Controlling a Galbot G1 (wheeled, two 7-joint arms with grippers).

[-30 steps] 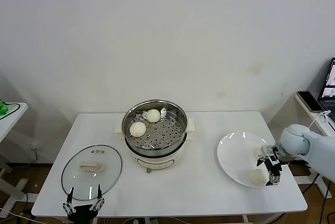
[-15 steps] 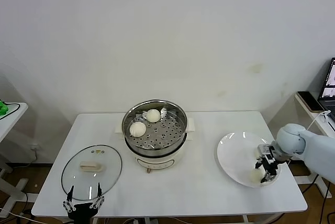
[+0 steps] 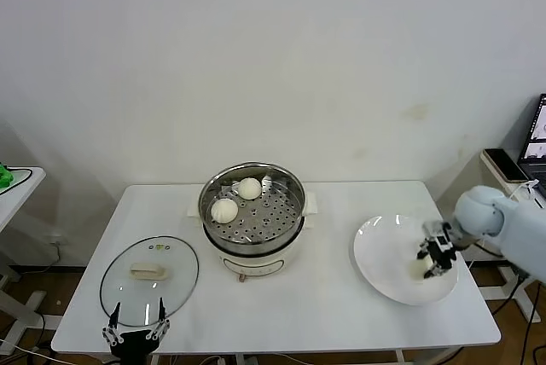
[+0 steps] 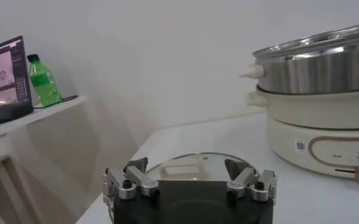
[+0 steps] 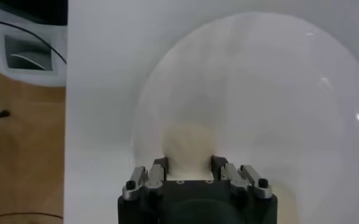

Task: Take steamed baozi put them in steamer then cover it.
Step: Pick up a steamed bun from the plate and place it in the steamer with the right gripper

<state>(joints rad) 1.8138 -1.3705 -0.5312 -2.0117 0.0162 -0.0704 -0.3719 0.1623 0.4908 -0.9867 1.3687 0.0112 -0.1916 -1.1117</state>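
Observation:
Two steamed baozi (image 3: 249, 188) (image 3: 224, 210), small cream-white buns, lie on the perforated floor of the steamer (image 3: 290, 194) at the table's middle. My right gripper (image 3: 431, 261) is shut on a third baozi (image 3: 417, 269) over the white plate (image 3: 384, 250) at the right. In the right wrist view this bun (image 5: 188, 143) sits squeezed between the fingers of the right gripper (image 5: 188, 163), with the plate (image 5: 258, 91) beneath. My left gripper (image 3: 135, 331) waits open at the table's front left edge, just in front of the glass lid (image 3: 149, 280).
In the left wrist view the left gripper (image 4: 188, 173) points at the lid (image 4: 185, 167), and the steamer (image 4: 325, 61) on its white cooker base stands beyond. A laptop edge and a phone lie on a side shelf at the far right (image 3: 503, 165).
My right gripper has shut on the baozi and carried it a little away from the plate's front rim. The left arm has not moved.

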